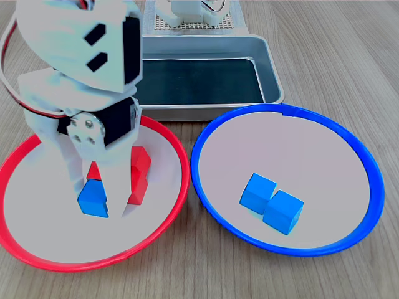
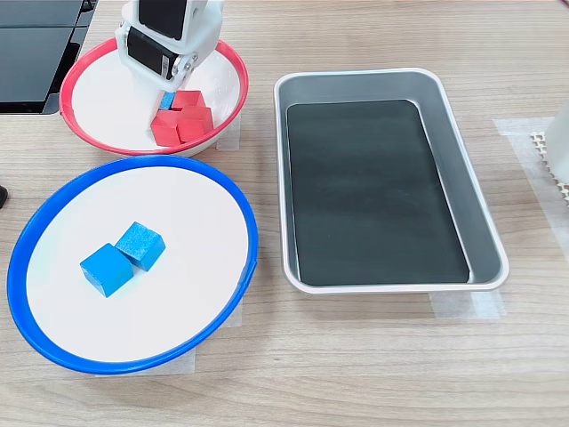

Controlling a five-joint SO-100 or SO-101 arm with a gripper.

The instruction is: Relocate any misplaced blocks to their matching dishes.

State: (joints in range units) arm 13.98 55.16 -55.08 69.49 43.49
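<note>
Straddling the blue cube (image 1: pixel 93 198) in the red-rimmed dish (image 1: pixel 163 215), the parted gripper (image 1: pixel 95 198) partly hides the red cubes (image 1: pixel 139 174).

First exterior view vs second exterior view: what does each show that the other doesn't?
Only the first exterior view: the blue cube in the red-rimmed dish plainly, the tool straddling it, and a white base on mesh behind the metal tray.

Only the second exterior view: the tray's whole dark bottom, and a black panel at the second exterior view's left edge. Here the tool hides most of that blue cube.

Both: red cubes in the red-rimmed dish, two blue cubes in the blue-rimmed dish.
</note>
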